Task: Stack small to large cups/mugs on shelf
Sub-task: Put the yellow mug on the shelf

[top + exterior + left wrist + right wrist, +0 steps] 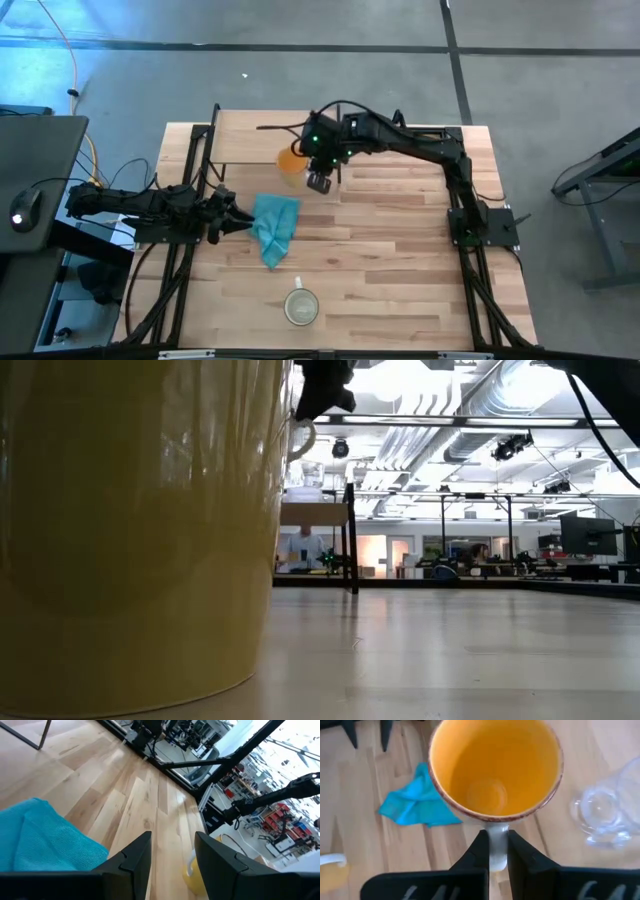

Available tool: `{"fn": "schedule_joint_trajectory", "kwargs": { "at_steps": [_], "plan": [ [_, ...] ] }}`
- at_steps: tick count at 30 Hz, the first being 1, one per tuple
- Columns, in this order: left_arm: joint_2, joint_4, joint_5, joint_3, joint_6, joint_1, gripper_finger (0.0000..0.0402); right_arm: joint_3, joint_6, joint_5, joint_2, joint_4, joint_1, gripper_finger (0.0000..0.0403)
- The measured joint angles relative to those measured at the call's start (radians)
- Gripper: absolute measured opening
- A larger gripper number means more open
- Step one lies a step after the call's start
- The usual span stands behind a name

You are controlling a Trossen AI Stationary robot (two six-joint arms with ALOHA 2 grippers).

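Right wrist view alone shows the right gripper [494,851] clamped on the handle of the orange mug [495,767], held above the table [365,847] with the glass cup [607,807] and blue cloth [417,800] below. High view places this mug [291,163] near the shelf [255,135], and the cream mug [301,306] near the table's front edge. Left gripper [172,852] waits beside the cloth, fingers apart and empty.
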Motion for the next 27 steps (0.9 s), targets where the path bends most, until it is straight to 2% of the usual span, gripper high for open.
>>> {"fn": "schedule_joint_trajectory", "kwargs": {
  "at_steps": [8,13,16,21,27],
  "plan": [
    [0.000,0.000,-0.016,0.000,-0.004,0.000,0.0138,0.004,-0.036,-0.012,0.003,0.067,-0.030,0.0007],
    [0.000,0.000,-0.022,0.000,-0.004,0.000,0.0138,-0.005,-0.036,-0.022,0.003,0.005,-0.035,0.0004],
    [0.002,-0.014,-0.043,0.000,0.001,0.000,0.0138,-0.047,-0.026,-0.036,0.004,-0.004,-0.023,0.0003],
    [0.002,-0.065,-0.138,0.000,0.003,0.000,0.0138,-0.164,-0.026,-0.061,0.005,0.022,-0.002,0.0002],
    [0.002,-0.071,-0.153,0.000,0.003,0.000,0.0138,-0.235,-0.020,-0.070,0.005,0.042,-0.002,0.0001]
  ]
}}
